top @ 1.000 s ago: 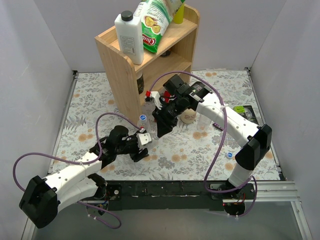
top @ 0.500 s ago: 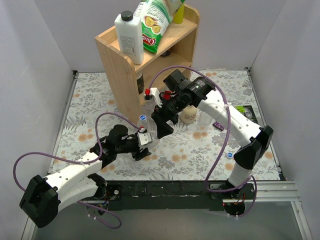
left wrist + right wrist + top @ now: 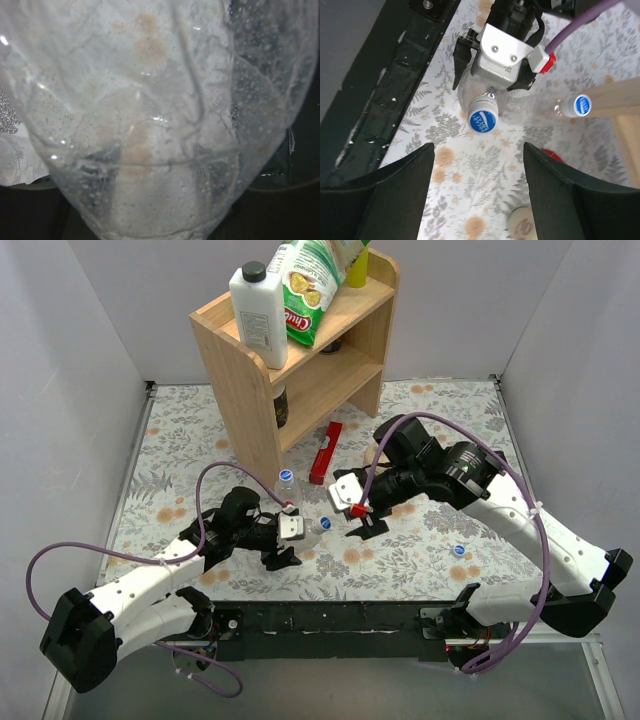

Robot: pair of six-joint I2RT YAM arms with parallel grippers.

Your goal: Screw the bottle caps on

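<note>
Top view: the left gripper (image 3: 287,542) is clamped on a bottle (image 3: 306,531), which leans toward the right arm. Its cap (image 3: 325,524) sits on the mouth, probably presented this way so the other arm can turn it. The right gripper (image 3: 362,523) hangs just beside that cap with jaws apart and nothing in them. A second bottle (image 3: 285,490) stands capped next to the shelf (image 3: 240,390), clear of the work. A loose cap (image 3: 459,550) lies on the table (image 3: 180,440), well apart to the right. I cannot pick out which bottle it belongs to.

Left wrist view: the bottle (image 3: 150,125) fills the frame, its clear wall close against the lens. The fingers themselves are hidden, but the closeness fits a firm hold steadying it against twisting.

Right wrist view: the right fingers (image 3: 385,195) stand wide, empty, and short of the cap (image 3: 483,116), which lines up between them. The left gripper (image 3: 495,75) grips the bottle behind it. Whether this cap is fully tight cannot be told. The second bottle's top (image 3: 583,105) shows off to the right.
</note>
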